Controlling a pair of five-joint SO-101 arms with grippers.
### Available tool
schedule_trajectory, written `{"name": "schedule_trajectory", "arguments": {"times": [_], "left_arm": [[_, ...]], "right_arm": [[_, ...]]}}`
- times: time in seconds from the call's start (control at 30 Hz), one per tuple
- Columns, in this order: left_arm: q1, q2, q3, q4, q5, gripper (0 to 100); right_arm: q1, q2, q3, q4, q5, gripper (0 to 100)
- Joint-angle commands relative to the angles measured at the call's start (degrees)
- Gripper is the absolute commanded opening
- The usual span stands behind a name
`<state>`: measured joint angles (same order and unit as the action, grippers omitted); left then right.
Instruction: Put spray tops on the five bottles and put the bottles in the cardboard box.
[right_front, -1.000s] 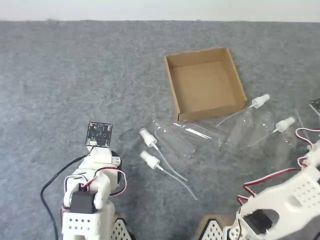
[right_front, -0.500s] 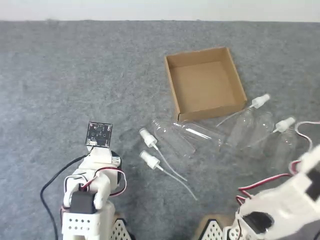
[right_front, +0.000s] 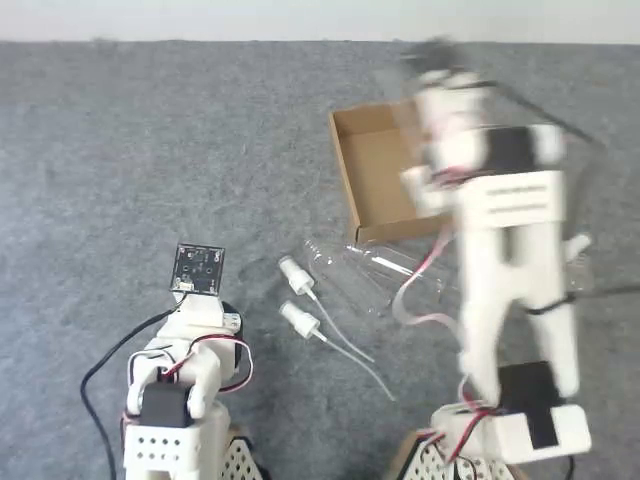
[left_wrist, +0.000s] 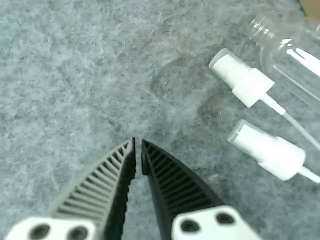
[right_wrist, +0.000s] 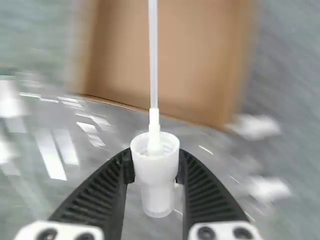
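The spray top (right_wrist: 154, 175) you are working with is sitting between the fingers of your right claw (right_wrist: 155, 157), which is gripping it by its white collar. Its thin tube is pointing straight out ahead of the claw, toward the cardboard box (right_wrist: 195, 65). In the right wrist view the tube is lying across the box's open floor; you cannot tell how high the top is hanging. Clear bottles (right_wrist: 45, 135) are showing as blurred streaks beside the claw, in front of the box.

In the high view, your right arm (right_front: 505, 200) is stretching up over the box (right_front: 365, 165), covering its right side. Just in front of the box, two uncapped bottles (right_front: 350, 275) are lying on their sides on the grey mat (right_front: 150, 150), necks toward the left arm's side. Two loose spray tops (right_front: 298, 275) are lying beside those necks, close together but apart, tubes trailing toward the arms' bases.

Your left claw (left_wrist: 138, 146) is hovering over bare mat with its jaws closed to a thin slit, gripping nothing. The loose spray tops (left_wrist: 242, 80) are lying off to one side of its tips, near but not touching.
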<state>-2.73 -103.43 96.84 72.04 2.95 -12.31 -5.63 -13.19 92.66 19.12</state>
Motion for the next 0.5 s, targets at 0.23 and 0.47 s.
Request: {"name": "schedule_trajectory", "arguments": {"times": [0.23, 0.47], "left_arm": [[-0.2, -0.9, -0.3, 0.3, 0.1, 1], [-0.2, -0.9, -0.3, 0.3, 0.1, 1]], "right_arm": [[-25.6, 19.4, -3.5, -12.2, -27.4, 5.1], [-31.4, 27.8, -3.6, -16.2, -35.5, 5.6]]}}
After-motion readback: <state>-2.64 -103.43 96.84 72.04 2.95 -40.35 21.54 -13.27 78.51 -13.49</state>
